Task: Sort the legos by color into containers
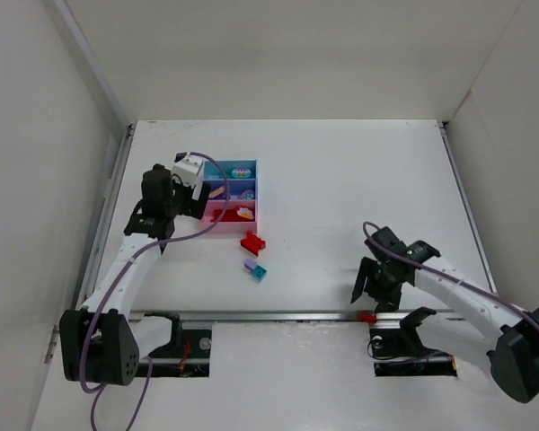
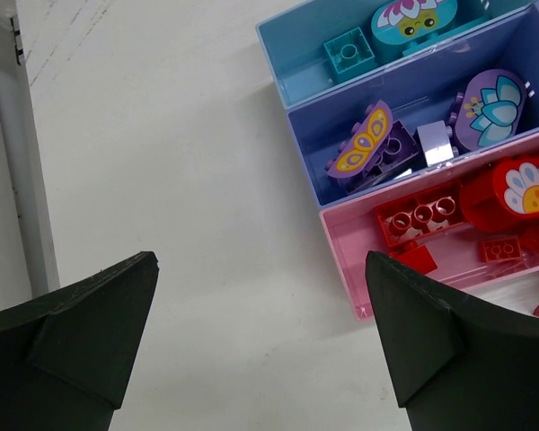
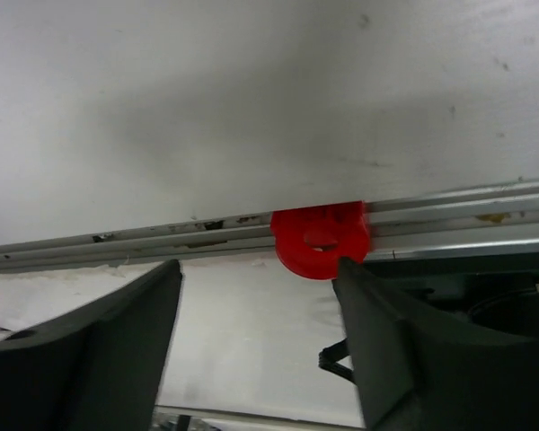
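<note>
The containers are three joined trays: light blue [image 2: 296, 63], purple-blue [image 2: 310, 148] and pink [image 2: 346, 251]. Teal pieces [image 2: 349, 49] lie in the light blue one, purple pieces [image 2: 368, 144] in the middle one, and red bricks [image 2: 422, 215] in the pink one. My left gripper [image 2: 259, 260] is open over bare table just left of the pink tray's near corner. A red arch lego [image 3: 322, 238] lies on the metal rail at the table's near edge. My right gripper [image 3: 259, 265] is open just short of it, with the right fingertip [image 3: 359, 278] next to the piece and nothing between the jaws.
A red brick [image 1: 252, 242], a lilac brick [image 1: 250, 266] and a teal brick [image 1: 260, 273] lie loose on the table in front of the trays [image 1: 231, 192]. The rail [image 1: 278, 315] runs along the near edge. White walls enclose the table.
</note>
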### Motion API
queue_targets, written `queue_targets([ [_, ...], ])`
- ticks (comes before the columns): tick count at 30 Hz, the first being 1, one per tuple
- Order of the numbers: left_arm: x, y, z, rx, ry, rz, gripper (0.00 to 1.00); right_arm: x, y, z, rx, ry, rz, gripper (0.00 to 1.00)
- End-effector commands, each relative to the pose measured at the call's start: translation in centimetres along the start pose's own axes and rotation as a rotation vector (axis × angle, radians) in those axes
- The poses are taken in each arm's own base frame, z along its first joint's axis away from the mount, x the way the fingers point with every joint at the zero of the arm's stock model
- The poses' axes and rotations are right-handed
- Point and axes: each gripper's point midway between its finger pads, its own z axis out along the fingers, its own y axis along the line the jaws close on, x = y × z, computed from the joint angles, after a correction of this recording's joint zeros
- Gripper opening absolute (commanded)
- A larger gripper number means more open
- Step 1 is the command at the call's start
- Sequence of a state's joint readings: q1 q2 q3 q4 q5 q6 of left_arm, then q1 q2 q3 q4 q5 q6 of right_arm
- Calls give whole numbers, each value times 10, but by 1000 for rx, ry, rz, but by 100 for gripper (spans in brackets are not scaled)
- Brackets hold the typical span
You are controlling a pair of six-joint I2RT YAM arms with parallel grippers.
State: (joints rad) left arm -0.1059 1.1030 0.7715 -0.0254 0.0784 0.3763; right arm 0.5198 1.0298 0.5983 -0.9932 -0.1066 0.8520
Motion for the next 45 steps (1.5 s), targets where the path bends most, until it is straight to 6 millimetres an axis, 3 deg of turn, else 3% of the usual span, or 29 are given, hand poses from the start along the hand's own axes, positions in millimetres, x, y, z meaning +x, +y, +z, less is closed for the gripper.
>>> queue_targets([
  [1, -8, -2, 7, 6, -27, -4, 100, 16, -3, 1, -10, 30, 143, 71],
  [6, -25, 4, 16, -3, -24, -13, 100, 31, -6, 1, 0, 48, 157, 69],
  [14, -37, 7, 29, 9, -18, -23, 100, 33, -5, 6, 65, 37, 238, 68],
  [20, -49, 5, 28, 18, -49, -8, 100, 26, 0, 5, 41, -6, 288, 62],
  [27, -47, 6, 24, 9, -45, -18, 100, 34, -2, 10, 87, 7, 291, 55],
  [32, -44, 3, 20, 8, -45, -14, 100, 20, 4, 7, 95, -65, 471, 46],
  [38, -44, -3, 15, 12, -56, 6, 100, 10, 6, -10, 23, -151, 795, 50],
  [45, -47, -2, 12, 10, -64, 6, 100, 10, 3, -6, 44, -160, 837, 52],
])
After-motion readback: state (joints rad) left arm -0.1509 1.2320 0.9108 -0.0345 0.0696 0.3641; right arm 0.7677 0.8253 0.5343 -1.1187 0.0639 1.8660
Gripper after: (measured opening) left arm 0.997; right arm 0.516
